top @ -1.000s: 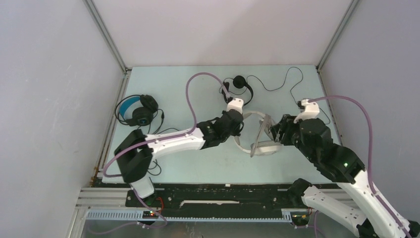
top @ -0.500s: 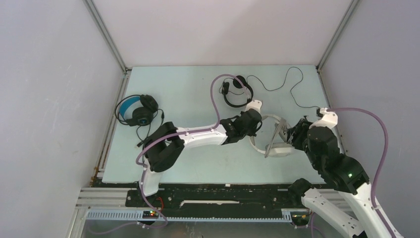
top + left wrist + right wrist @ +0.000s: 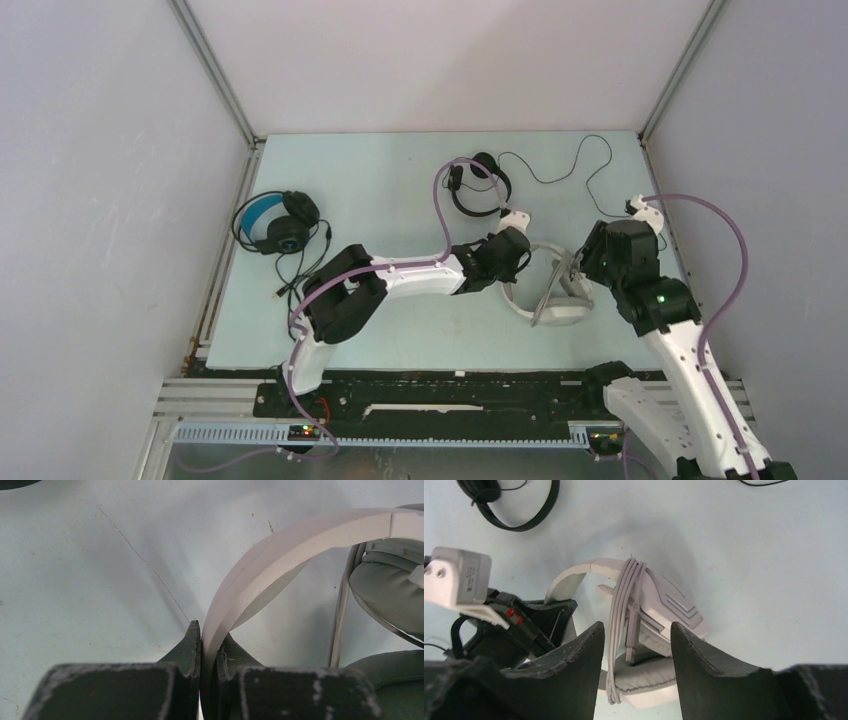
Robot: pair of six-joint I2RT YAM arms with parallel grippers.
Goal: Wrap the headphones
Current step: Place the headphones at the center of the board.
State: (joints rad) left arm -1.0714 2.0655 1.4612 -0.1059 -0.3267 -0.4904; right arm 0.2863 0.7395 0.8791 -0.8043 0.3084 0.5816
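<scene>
Reaching across the table [image 3: 380, 190], the left gripper [image 3: 207, 642] pinches the white headset [image 3: 674, 605] by its band. Right gripper [image 3: 636, 632] hovers, fingers spread, above the grey cable [image 3: 623, 592] wound round it

A pale table [image 3: 380, 190] sits centre frame. Plain walls [image 3: 100, 200] stand at nine, twelve and three o'clock.

Bright even overhead light, soft shadows on the table, near foreground blurred in wrist views

White headset [image 3: 560, 310], grey cable [image 3: 624, 605] wound round it, sits mid-table; thin black headset [image 3: 484, 166] behind, blue-lined headset [image 3: 285, 232] left
</scene>
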